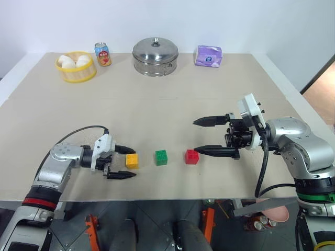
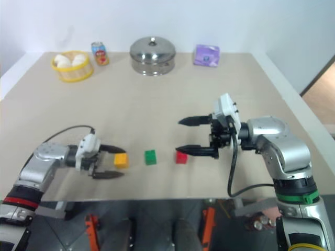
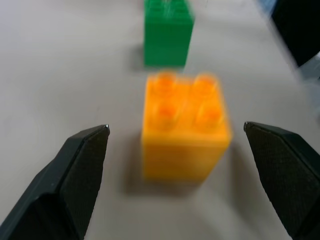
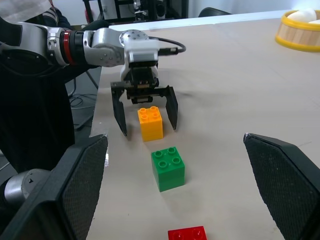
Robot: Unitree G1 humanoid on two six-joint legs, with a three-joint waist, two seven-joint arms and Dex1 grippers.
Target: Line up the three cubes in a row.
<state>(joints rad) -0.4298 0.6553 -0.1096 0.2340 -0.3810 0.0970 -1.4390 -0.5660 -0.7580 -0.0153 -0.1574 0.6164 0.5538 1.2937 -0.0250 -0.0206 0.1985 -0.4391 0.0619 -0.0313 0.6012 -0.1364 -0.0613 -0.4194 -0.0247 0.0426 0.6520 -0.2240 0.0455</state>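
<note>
The orange-yellow cube (image 3: 184, 127) sits on the tabletop (image 1: 172, 115) between the left gripper (image 1: 123, 162)'s wide-open jaws, touching neither. Beyond it stand the green cube (image 1: 161, 157) and red cube (image 1: 192, 157), in one row. The right gripper (image 1: 212, 136) gapes empty, its lower finger just beside the red cube. The cubes look light, rigid and smooth-sided; flat opposite faces suit gripping.
</note>
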